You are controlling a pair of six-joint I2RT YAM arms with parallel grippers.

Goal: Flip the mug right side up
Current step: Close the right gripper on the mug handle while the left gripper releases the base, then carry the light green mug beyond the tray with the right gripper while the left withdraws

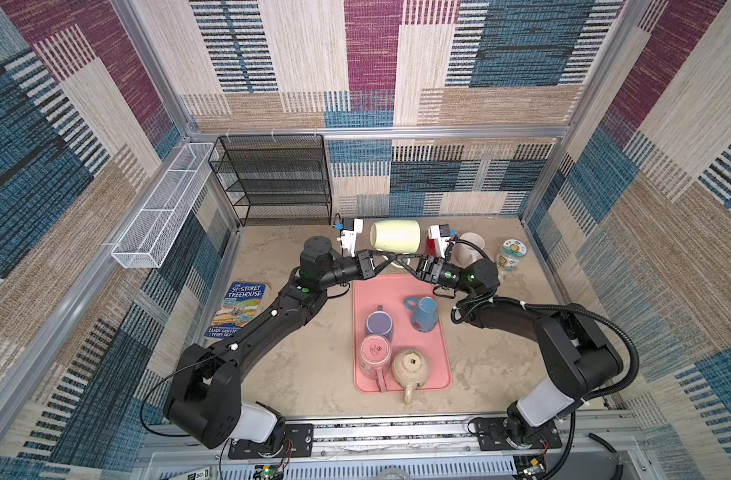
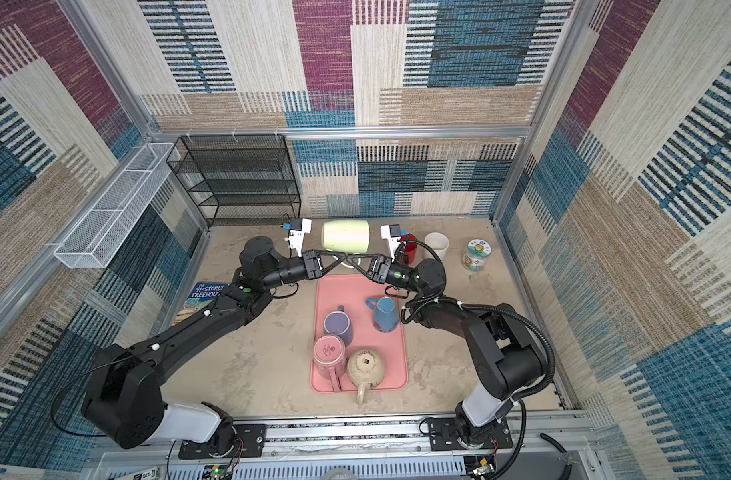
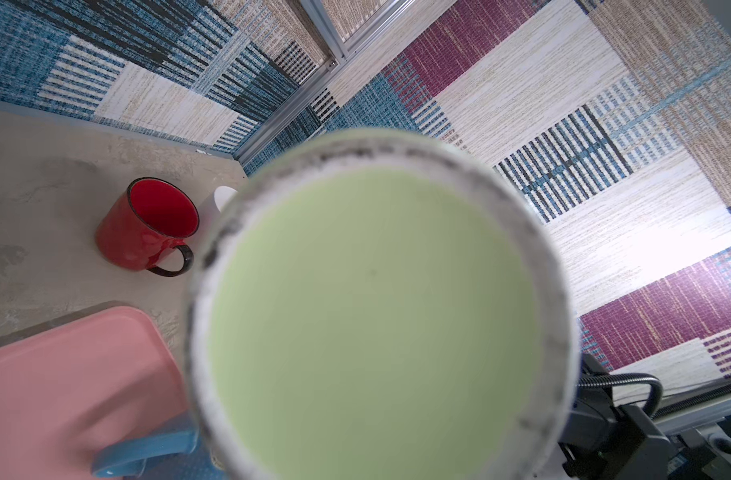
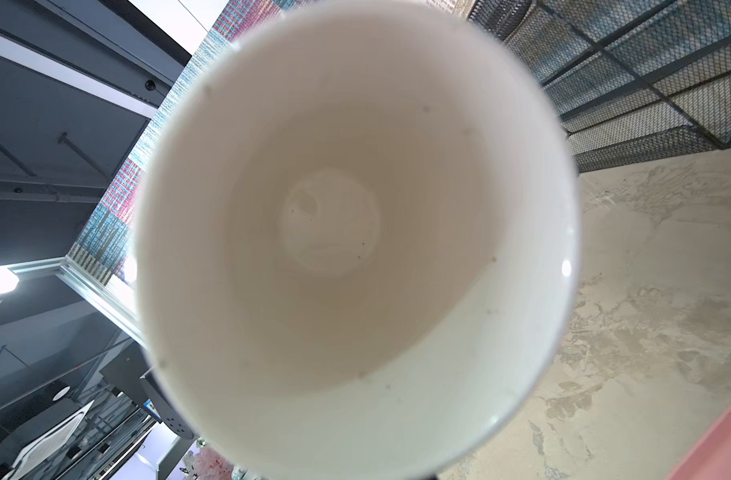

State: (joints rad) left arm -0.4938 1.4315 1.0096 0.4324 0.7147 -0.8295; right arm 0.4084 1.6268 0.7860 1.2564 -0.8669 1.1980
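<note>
**Wrist views filled by the mug [image 3: 372, 316]; grip readable only from above**

Your left wrist view is almost wholly taken up by the mug's blurred pale-green base. Your right wrist view looks straight into its white mouth. Neither shows you a single finger. In a top view the red mug [image 1: 429, 246] is mostly hidden behind the right wrist camera.

For the grip you have only the top views, and there the contact is small, dark and hard to read. In both of them the mug lies on its side in the air, just past the far edge of the pink tray [image 1: 440, 332]. Its base points toward your left arm and its mouth toward your right. The handle is on the near side, toward the tray.

The left gripper [image 1: 388, 255] is clamped narrowly on that handle from the left. The right gripper [image 1: 406, 259] has its jaws pressed together on the same handle from the right. The two sets of fingers nearly cross.
</note>
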